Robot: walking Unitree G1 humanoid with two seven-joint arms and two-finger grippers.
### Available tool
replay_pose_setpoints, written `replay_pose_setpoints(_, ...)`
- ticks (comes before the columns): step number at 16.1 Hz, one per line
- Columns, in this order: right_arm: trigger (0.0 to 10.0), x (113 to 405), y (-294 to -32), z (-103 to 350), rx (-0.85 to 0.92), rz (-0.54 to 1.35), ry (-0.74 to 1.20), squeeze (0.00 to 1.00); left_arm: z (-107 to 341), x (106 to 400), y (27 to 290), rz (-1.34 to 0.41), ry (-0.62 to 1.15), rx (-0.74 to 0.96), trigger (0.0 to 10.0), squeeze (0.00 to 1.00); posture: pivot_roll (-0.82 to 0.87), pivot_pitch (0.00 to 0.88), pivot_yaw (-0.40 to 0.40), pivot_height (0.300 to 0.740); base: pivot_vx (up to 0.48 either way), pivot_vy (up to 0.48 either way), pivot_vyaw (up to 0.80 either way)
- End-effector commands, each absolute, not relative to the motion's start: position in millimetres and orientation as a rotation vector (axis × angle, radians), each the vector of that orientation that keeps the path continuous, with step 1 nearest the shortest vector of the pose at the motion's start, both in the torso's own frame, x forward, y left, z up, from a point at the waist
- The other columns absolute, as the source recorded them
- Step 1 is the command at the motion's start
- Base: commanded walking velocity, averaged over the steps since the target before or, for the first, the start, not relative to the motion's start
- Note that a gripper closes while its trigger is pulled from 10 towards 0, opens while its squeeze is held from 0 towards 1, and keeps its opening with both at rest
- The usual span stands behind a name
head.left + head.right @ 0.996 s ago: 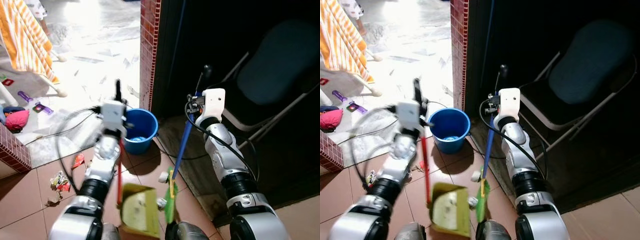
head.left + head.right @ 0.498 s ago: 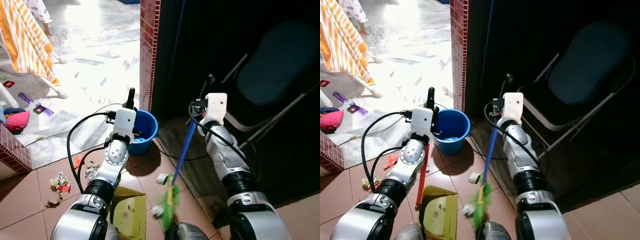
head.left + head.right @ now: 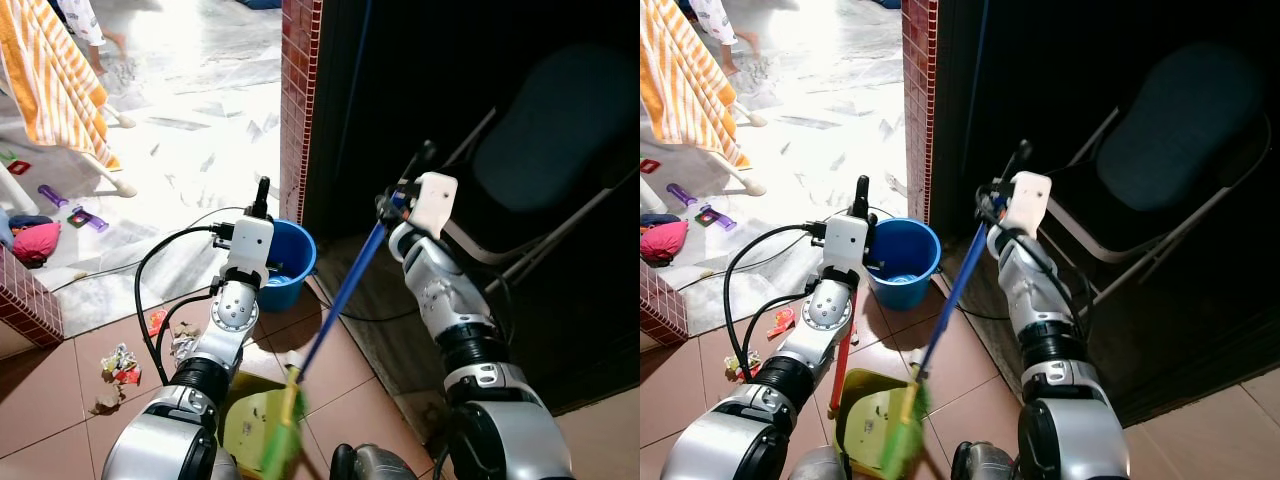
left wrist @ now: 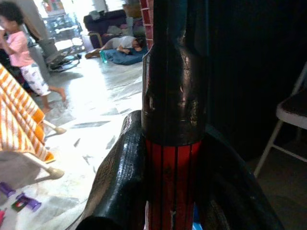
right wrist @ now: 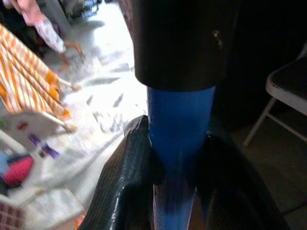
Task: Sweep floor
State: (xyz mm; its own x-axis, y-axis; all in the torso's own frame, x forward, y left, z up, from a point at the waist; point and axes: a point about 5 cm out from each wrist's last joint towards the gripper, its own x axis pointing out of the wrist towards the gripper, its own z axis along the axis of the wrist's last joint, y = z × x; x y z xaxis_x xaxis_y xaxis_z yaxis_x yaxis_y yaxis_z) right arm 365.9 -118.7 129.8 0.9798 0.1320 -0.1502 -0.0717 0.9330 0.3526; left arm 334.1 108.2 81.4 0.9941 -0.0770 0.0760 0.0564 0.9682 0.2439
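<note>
At the far left edge of the left eye view an orange striped cloth (image 3: 55, 75) is cut off by the frame, with small toys (image 3: 62, 213) below it on the pale floor. Low at left, scraps of litter (image 3: 120, 362) lie on the brown tiles (image 3: 50, 400). Left of centre, the left end effector (image 3: 262, 195) points forward, its fingers (image 4: 120, 182) clamped on the red handle (image 3: 843, 350) of a yellow dustpan (image 3: 865, 425), whose pan sits at the bottom edge, partly hidden by the robot's arm and by the broom's blurred green head (image 3: 280, 440); what lies in the pan cannot be made out. Just behind the left end effector, at frame centre, stands a blue bucket (image 3: 290, 262); something pale shows at its bottom, too unclear to name. Right of centre, the right end effector (image 3: 405, 185) is closed on the blue broom stick (image 3: 345, 300), which slants down to the dustpan. At upper right, a folding chair (image 3: 560, 140) sits in deep shadow.
</note>
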Motion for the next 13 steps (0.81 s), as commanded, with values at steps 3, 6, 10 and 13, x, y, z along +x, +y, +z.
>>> replay_pose_setpoints(3,10.0,373,-116,173,0.357,0.214,-0.017,0.0,88,342,119,0.077,-0.086,0.274,10.0,0.0,-0.08,0.017,-0.085,0.74,0.0,0.0,0.0)
replay_pose_setpoints(6,10.0,375,-120,194,0.291,0.293,-0.116,0.0,96,343,131,0.212,-0.14,0.324,10.0,0.0,-0.09,0.018,-0.1,0.74,0.0,0.0,0.0)
replay_pose_setpoints(10,10.0,375,-127,223,0.183,0.351,-0.274,0.0,97,343,148,0.356,-0.137,0.346,10.0,0.0,-0.09,0.018,-0.102,0.74,0.0,0.0,0.0)
replay_pose_setpoints(13,10.0,369,-131,212,0.093,0.381,-0.282,0.0,96,344,146,0.369,-0.133,0.386,10.0,0.0,-0.1,0.019,-0.098,0.74,0.0,0.0,0.0)
